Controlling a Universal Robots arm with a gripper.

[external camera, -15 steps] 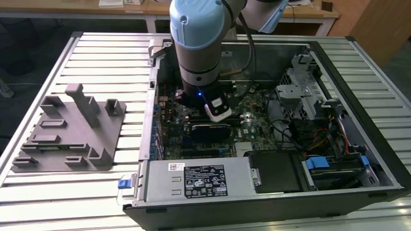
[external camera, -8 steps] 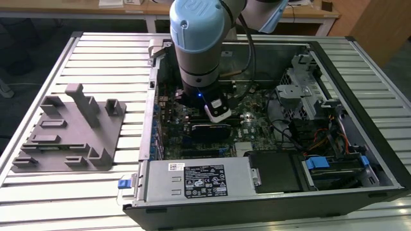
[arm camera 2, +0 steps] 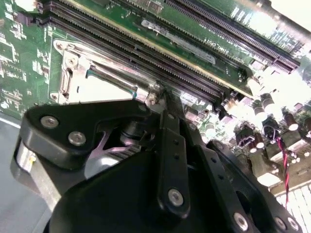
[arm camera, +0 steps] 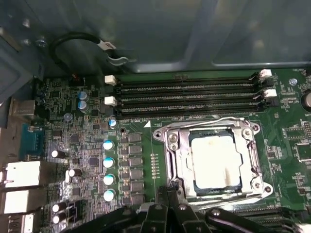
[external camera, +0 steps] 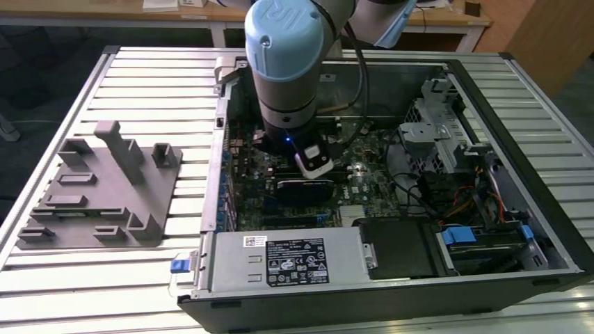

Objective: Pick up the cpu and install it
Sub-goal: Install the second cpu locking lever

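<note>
cpu [arm camera: 215, 162] flat in socket frame [arm camera: 171, 160], metal top up | fingers [arm camera: 167, 206] together, empty

My gripper [arm camera 2: 155, 160]: matt black plastic links, bright metal screws. Cpu [arm camera: 214, 162]: pale silvery metal top, dull sheen. Socket frame [arm camera: 171, 160]: shiny bare metal. Motherboard [arm camera: 82, 145]: green, glossy. Tray [external camera: 102, 191]: grey matt plastic. Table [external camera: 55, 111]: ribbed pale metal slats.
</note>
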